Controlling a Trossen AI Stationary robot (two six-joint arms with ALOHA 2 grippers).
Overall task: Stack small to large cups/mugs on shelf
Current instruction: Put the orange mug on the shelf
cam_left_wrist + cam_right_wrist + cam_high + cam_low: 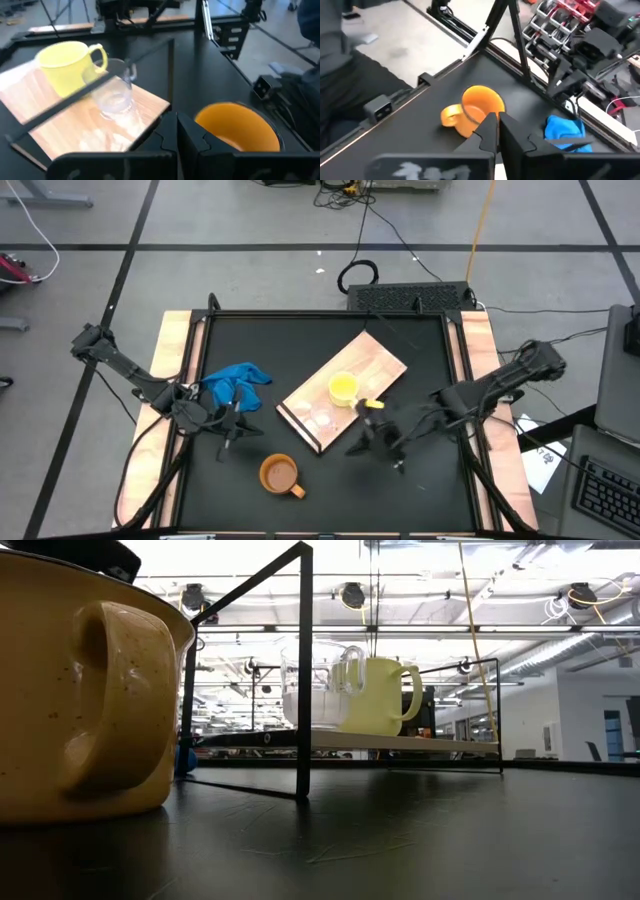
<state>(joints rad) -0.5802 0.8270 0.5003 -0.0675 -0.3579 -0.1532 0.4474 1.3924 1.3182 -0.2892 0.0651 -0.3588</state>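
A crumpled blue cloth [236, 383] lies on the black tabletop [420, 360], near its left edge

An orange-brown mug [85, 690] looms near; glass cup [318, 685] and yellow cup [378, 695] stand on the shelf [400, 743].

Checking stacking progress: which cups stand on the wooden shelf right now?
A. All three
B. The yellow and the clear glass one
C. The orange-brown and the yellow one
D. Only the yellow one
B: the yellow cup and clear glass cup stand on the shelf, while the orange-brown cup sits on the black tabletop.
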